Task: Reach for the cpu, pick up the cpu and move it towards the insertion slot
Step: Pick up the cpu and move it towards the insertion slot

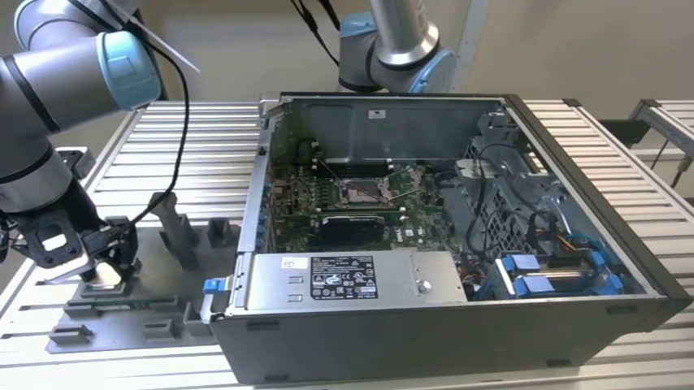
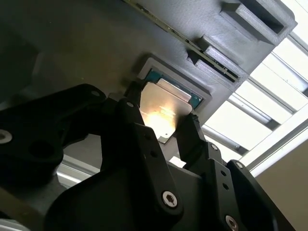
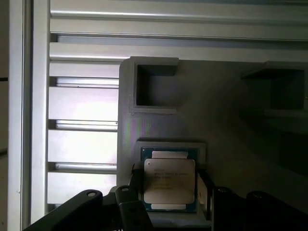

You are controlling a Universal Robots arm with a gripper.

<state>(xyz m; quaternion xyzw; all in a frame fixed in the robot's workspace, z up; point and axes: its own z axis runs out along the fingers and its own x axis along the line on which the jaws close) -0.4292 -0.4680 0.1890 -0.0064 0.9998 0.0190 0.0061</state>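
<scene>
The cpu (image 3: 169,180), a thin square chip with a silvery top and a greenish edge, lies flat in a recess of the grey plastic fixture (image 3: 226,125). In both wrist views my gripper (image 3: 168,185) straddles it, one black finger pressed to each of two opposite edges of the cpu (image 2: 163,108). In the exterior view the gripper (image 1: 103,280) is low over the fixture (image 1: 152,313) at the exterior view's left. The insertion slot (image 1: 363,191), a silver-framed socket with a dark centre, sits on the motherboard inside the open computer case, well to the right of the gripper.
The open computer case (image 1: 542,309) stands in the middle, its walls rising above the motherboard. Grey posts (image 1: 179,231) stick up from the fixture between gripper and case. A second robot arm (image 1: 396,45) stands behind the case. Everything rests on a ribbed aluminium table (image 1: 184,154).
</scene>
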